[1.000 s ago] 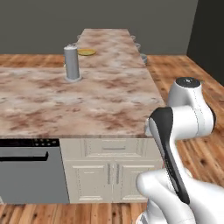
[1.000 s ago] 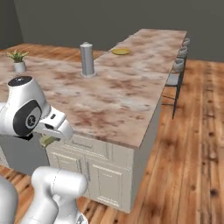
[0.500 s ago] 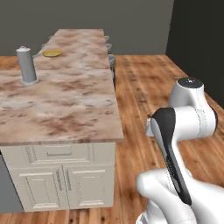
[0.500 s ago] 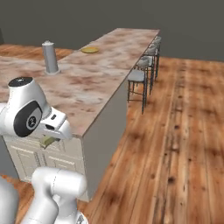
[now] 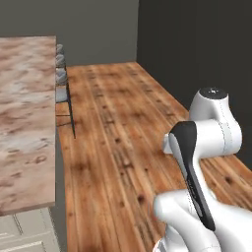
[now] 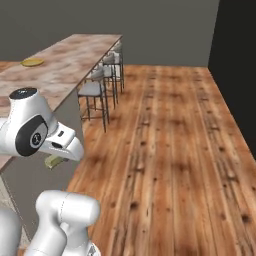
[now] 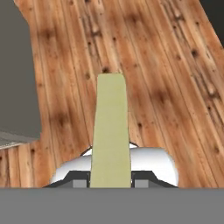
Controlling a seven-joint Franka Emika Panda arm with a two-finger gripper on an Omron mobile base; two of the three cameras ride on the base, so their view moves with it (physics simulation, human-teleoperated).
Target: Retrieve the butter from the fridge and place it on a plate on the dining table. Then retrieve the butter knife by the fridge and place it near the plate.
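One slim pale yellowish butter stick (image 7: 111,131), clamped lengthwise in the two-finger gripper (image 7: 111,181), jutting forward over the brown wooden plank floor (image 7: 166,78). Also visible in the right base view as a small yellowish end (image 6: 54,161) tucked under the white hand. Held low and close to the body, probably to stay steady while travelling. Farther left, a yellow-rimmed round plate (image 6: 33,62) on the long brown-and-cream marbled table top (image 6: 75,55), well apart from the butter; grey bar stools (image 6: 95,90) alongside.
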